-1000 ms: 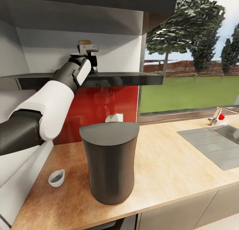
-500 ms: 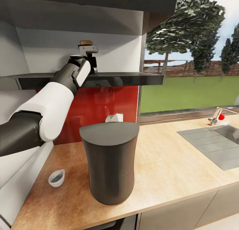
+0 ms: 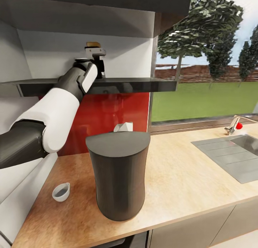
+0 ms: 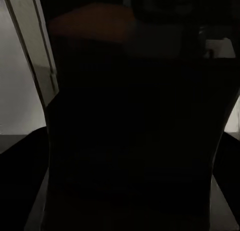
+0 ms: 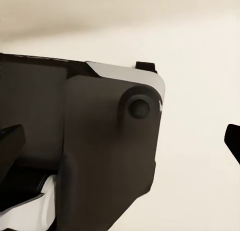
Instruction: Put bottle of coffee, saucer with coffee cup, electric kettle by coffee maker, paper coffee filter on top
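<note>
1. The bottle of coffee (image 3: 94, 46) stands on the kitchen shelf (image 3: 136, 84), long axis upright as far as we can tell, gold-brown lid at the top. We see little more than that lid above the left gripper (image 3: 100, 67); the body is hidden behind the gripper and wrist.
2. The left gripper is at the bottle, but we cannot tell whether its fingers are clamped on it or merely beside it. In the left wrist view a dark waisted shape (image 4: 135, 141) sits very close to the lens with an orange-brown band at its end; it is too dim for us to make out detail.
3. The coffee maker (image 3: 118, 176) stands upright on the countertop (image 3: 186, 176), below the shelf, flat top up.
4. The paper coffee filter (image 3: 123, 127) peeks out behind the coffee maker's top; its lower part is hidden.
5. The coffee cup (image 3: 61, 191) sits on the countertop beside the coffee maker, apart from it, upright.
6. In the right wrist view we see dark robot housing (image 5: 100, 156) against a pale surface; of the right gripper's fingers (image 5: 10, 146) we see only dark tips at opposite edges, standing apart.
</note>
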